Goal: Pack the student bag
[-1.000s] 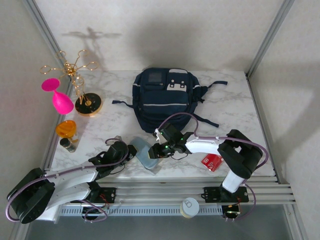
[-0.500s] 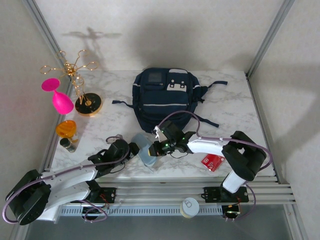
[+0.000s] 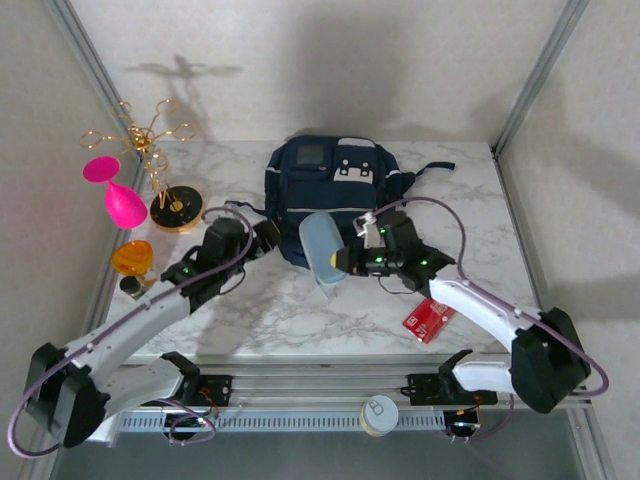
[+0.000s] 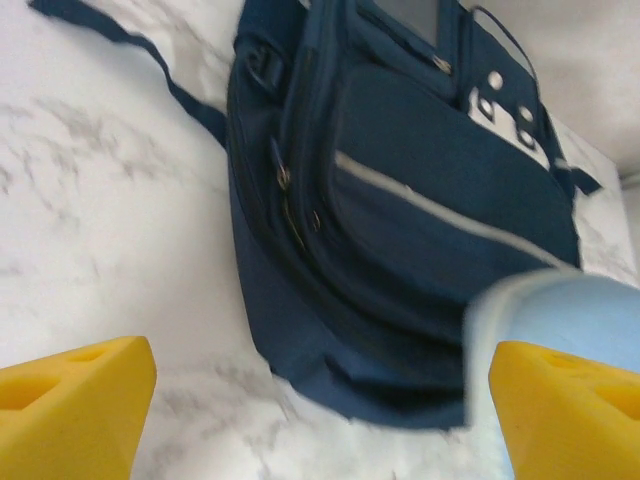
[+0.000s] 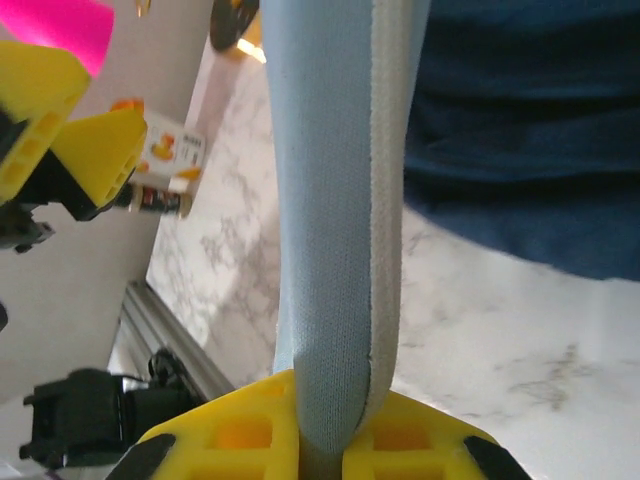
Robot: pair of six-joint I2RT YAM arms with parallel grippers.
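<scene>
Navy student bag [image 3: 318,188] bears white patches [image 3: 355,170]; print on red packet [image 3: 427,321] illegible.

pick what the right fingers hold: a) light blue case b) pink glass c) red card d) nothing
a: the right fingers are shut on the light blue case, holding it on edge in front of the bag.

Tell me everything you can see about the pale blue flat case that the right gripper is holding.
The pale blue flat case is oblong with rounded corners, looks fabric-covered, and has a lighter seam along its thin edge. The right gripper is shut on one end, pinching it between yellow fingers. It seems raised off the marble table, in front of the navy-blue backpack's lower edge.
</scene>
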